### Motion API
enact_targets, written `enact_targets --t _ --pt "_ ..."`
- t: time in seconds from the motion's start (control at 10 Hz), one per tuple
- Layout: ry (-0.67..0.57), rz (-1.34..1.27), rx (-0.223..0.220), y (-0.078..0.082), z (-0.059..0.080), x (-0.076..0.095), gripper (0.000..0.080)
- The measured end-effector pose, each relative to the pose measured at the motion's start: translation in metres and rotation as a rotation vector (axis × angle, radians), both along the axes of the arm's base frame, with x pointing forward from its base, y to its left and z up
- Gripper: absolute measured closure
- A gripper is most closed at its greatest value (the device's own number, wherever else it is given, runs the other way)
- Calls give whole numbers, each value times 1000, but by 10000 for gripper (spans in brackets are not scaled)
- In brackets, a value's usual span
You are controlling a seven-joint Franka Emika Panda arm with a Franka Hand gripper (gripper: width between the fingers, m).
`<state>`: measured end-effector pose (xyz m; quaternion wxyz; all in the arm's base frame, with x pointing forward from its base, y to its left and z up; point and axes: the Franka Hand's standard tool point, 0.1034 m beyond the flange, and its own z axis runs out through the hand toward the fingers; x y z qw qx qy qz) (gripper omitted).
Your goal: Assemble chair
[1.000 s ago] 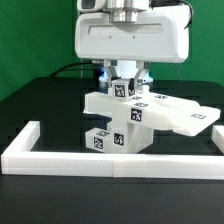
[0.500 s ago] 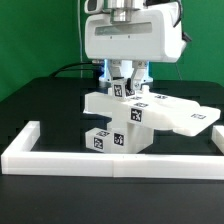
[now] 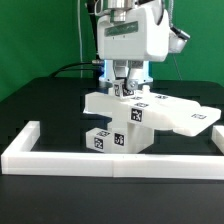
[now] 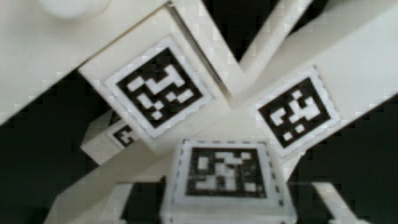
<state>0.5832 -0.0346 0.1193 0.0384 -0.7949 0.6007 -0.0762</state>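
The chair [image 3: 128,118] stands partly joined in the middle of the table: a tagged block [image 3: 108,139] at the bottom, an angled slab [image 3: 108,103] over it and a flat slab [image 3: 185,117] reaching toward the exterior view's right. My gripper [image 3: 124,87] hangs straight down over the top of it, shut on a short white tagged post [image 3: 123,92] that meets the slab. In the wrist view the post's tagged face [image 4: 224,172] sits between my fingers [image 4: 132,200], with two tagged chair slabs [image 4: 160,85] [image 4: 294,108] behind it.
A long low white border rail [image 3: 100,157] runs along the front of the chair and turns back at both ends [image 3: 22,138]. Black table surface [image 3: 40,105] lies on the exterior view's left. A green backdrop stands behind.
My hand has turned about its vertical axis over the post, so its body looks narrower in the exterior view. The chair parts have stayed where they were.
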Motion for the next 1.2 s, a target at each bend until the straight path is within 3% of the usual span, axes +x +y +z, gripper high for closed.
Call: enact_targets --t 0.3,0.5,0.7,0.8,0.9,1.2 --pt "-7 -126 30 2 0 0 511" --pt "-15 -285 73 5 0 1 511" --pt "-14 -299 77 6 -1 0 466" --pt "-5 -222 61 7 -1 -1 273" --pt "-4 -174 53 8 -1 -1 189" --pt "-2 73 11 7 -1 0 152"
